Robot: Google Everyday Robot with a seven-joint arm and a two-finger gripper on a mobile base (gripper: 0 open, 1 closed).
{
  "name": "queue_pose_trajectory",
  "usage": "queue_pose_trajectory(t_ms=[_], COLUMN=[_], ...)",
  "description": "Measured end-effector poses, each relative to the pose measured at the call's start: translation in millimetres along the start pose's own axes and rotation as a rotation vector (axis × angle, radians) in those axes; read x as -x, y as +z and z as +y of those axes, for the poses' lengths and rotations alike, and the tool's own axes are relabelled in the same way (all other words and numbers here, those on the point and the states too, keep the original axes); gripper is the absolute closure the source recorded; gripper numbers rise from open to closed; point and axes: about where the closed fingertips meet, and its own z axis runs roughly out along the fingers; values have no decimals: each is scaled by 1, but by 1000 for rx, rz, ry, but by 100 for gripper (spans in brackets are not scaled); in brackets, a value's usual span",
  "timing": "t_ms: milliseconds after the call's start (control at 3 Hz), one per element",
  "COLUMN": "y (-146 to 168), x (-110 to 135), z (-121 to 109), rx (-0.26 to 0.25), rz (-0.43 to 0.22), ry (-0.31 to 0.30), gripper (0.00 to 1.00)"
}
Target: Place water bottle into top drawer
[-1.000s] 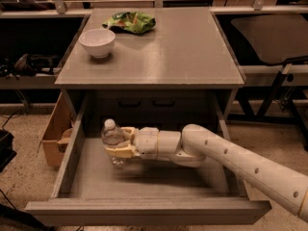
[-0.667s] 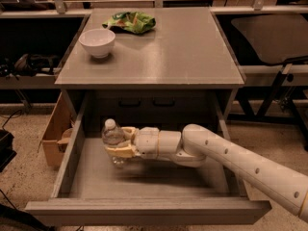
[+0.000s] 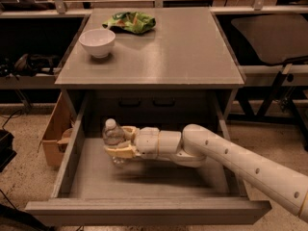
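Note:
The top drawer (image 3: 144, 211) of the grey cabinet stands pulled out wide, its plain grey inside showing. My gripper (image 3: 119, 141) reaches in from the right on its white arm and is opening around the water bottle (image 3: 113, 134), a small clear bottle with a white cap. The bottle stands upright in the left half of the drawer, its base at or just above the drawer floor; I cannot tell whether it touches.
A white bowl (image 3: 97, 42) and a green snack bag (image 3: 131, 21) lie on the cabinet top (image 3: 183, 52). A brown cardboard box (image 3: 55, 131) stands on the floor left of the drawer. Dark shelving and a chair base flank the cabinet.

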Motion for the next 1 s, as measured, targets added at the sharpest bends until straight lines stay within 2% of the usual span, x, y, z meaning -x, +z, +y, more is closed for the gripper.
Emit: queue_pose_trajectory(t_ms=[333,667,1000], y=[0,0,0], x=[0,0,0], z=[0,0,0], rx=[0,0,0], rz=[0,0,0], ry=[0,0,0], gripper=[5,0,0])
